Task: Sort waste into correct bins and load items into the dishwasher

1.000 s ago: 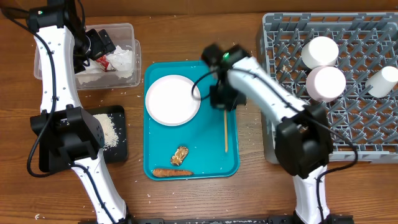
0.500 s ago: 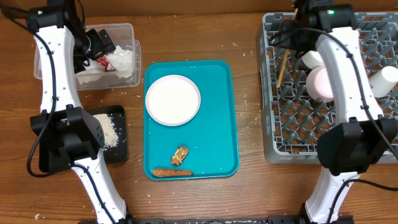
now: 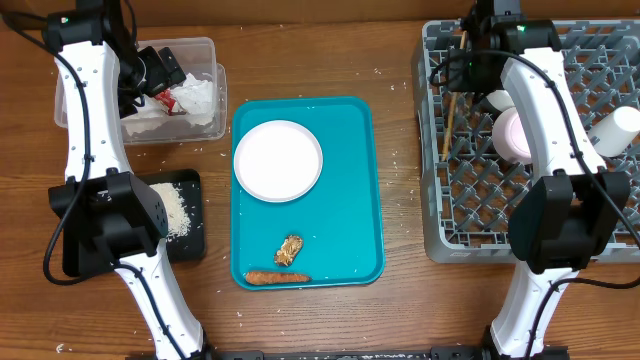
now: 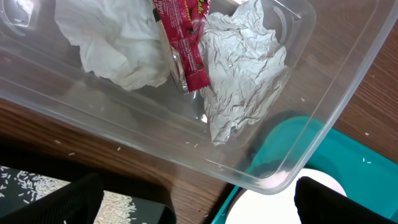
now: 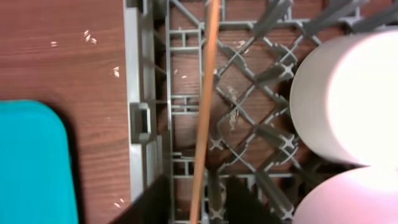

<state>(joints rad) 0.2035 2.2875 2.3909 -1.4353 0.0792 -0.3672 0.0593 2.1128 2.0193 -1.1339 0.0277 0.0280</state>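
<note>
Moved from tray [image 3: 350, 200] into rack [image 3: 432, 200], stick [image 3: 450, 115] sits between parted right claw [image 5: 198, 208]; left claw [image 4: 199, 205] spread.

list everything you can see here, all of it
table: 1, brown wood, under everything
teal tray: 1, teal, centre
plate: 1, white, teal tray's upper left
food lump: 1, brown, low on teal tray
food stick: 1, brown-orange, teal tray's bottom edge
clear tub: 1, clear, left of teal tray
napkins: at least 2, white, in clear tub
wrapper: 1, red and silver, between napkins
black tray: 1, black, below clear tub
rice: many grains, white, on black tray, some loose
dish rack: 1, grey, right
wooden stick: 1, tan, tilted in dish rack
round dishes: 3, white, in dish rack
left gripper: black, open, over clear tub
right gripper: black, parted around wooden stick
</note>
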